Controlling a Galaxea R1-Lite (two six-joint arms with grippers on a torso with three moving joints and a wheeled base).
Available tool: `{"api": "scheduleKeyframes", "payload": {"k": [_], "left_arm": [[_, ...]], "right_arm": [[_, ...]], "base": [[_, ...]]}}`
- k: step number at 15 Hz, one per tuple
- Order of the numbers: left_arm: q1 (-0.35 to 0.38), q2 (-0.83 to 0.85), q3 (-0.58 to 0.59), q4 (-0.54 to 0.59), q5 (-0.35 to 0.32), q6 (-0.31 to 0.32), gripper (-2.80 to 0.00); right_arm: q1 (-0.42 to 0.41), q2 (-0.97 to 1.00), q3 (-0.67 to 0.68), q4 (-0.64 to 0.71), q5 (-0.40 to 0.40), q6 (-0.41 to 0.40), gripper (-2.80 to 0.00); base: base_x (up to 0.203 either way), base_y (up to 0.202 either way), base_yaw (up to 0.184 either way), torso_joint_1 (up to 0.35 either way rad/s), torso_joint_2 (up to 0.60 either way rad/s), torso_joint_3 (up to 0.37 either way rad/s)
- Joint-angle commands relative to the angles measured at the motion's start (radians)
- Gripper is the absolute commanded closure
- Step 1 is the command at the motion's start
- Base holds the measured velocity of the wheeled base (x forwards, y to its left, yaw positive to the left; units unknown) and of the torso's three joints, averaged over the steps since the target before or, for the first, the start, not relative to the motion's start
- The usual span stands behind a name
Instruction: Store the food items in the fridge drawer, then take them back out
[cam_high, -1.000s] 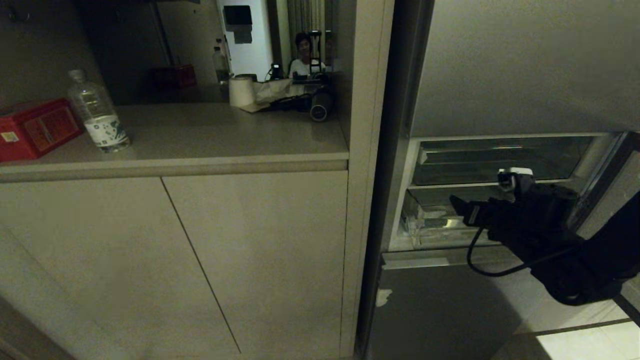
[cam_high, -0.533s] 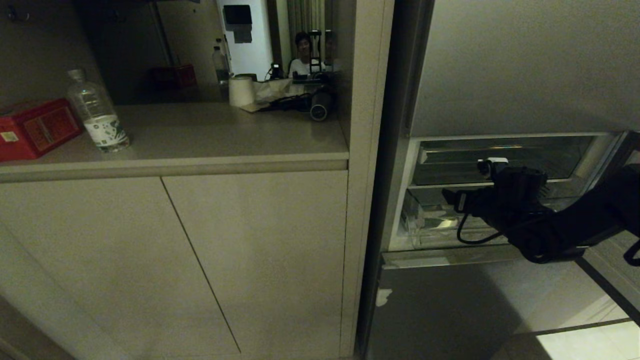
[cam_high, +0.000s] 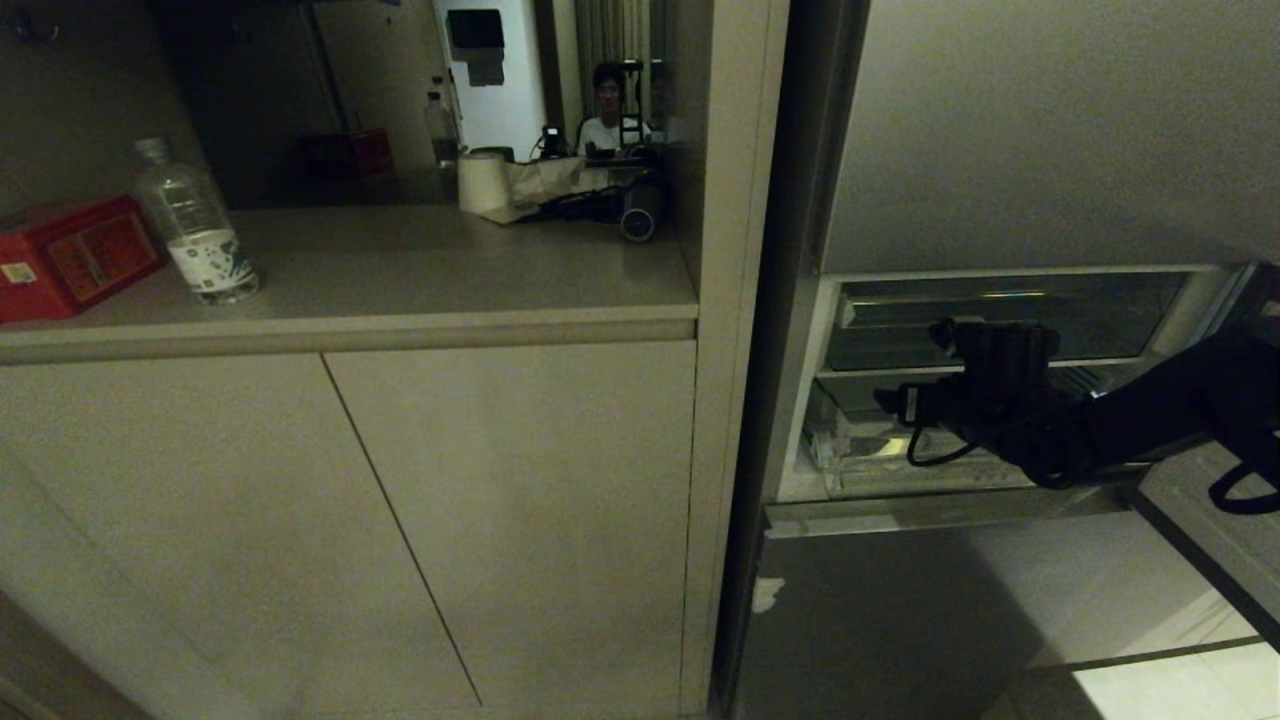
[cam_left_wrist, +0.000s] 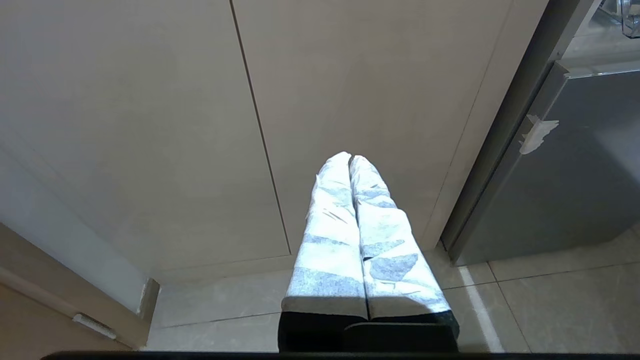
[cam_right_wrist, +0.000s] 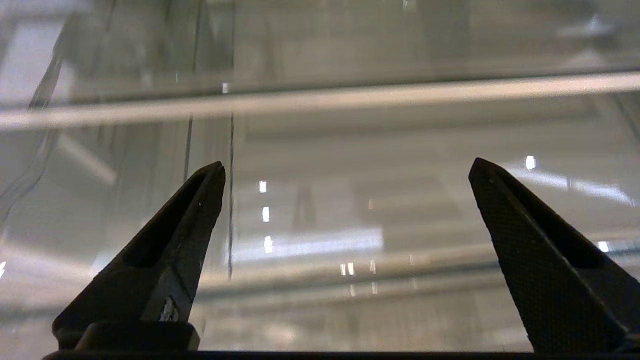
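Note:
The fridge drawer (cam_high: 858, 452), a shallow clear plastic tray with whitish tape scraps at its front left corner, sits in the open fridge compartment. My right gripper (cam_high: 893, 401) reaches into that opening just above the tray. It is open, and its black fingers (cam_right_wrist: 200, 210) stand wide apart with nothing between them. Only the drawer's clear plastic (cam_right_wrist: 320, 280) shows past the right gripper (cam_right_wrist: 348, 165). No food items are in view. My left gripper (cam_left_wrist: 349, 156) is shut, with its white-wrapped fingers pressed together. It hangs low in front of the cabinet doors.
A beige counter (cam_high: 400, 300) left of the fridge carries a water bottle (cam_high: 195, 230), a red box (cam_high: 70, 255) and a paper roll (cam_high: 483, 182). A person (cam_high: 605, 115) sits far behind. Grey fridge panels (cam_high: 1050, 130) lie above and below the opening, and an open door (cam_high: 1210, 520) juts out at the right.
My right arm has stretched forward and lowered, carrying the gripper left and deeper into the fridge opening. The left arm has stayed still.

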Motion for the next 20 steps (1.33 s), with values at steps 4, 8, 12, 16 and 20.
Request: {"api": "scheduleKeyframes", "payload": {"k": [4, 8, 12, 16, 20], "left_arm": [[0.0, 0.001, 0.0, 0.001, 0.0, 0.0, 0.0], [0.0, 0.001, 0.0, 0.001, 0.0, 0.0, 0.0], [0.0, 0.001, 0.0, 0.001, 0.0, 0.0, 0.0], [0.0, 0.001, 0.0, 0.001, 0.0, 0.0, 0.0], [0.0, 0.001, 0.0, 0.001, 0.0, 0.0, 0.0]], "right_arm": [[0.0, -0.142, -0.028, 0.401, -0.026, 0.002, -2.8], [-0.006, -0.17, -0.031, 0.543, -0.046, 0.007, -2.8], [-0.014, -0.261, 0.007, 0.671, -0.05, 0.016, -2.8], [-0.036, -0.346, 0.017, 0.878, -0.053, 0.025, -2.8], [-0.058, -0.368, 0.086, 0.883, -0.046, 0.022, -2.8]], "base": [[0.0, 0.0, 0.0, 0.0, 0.0, 0.0], [0.0, 0.0, 0.0, 0.0, 0.0, 0.0], [0.0, 0.0, 0.0, 0.0, 0.0, 0.0], [0.0, 0.0, 0.0, 0.0, 0.0, 0.0], [0.0, 0.0, 0.0, 0.0, 0.0, 0.0]]}}
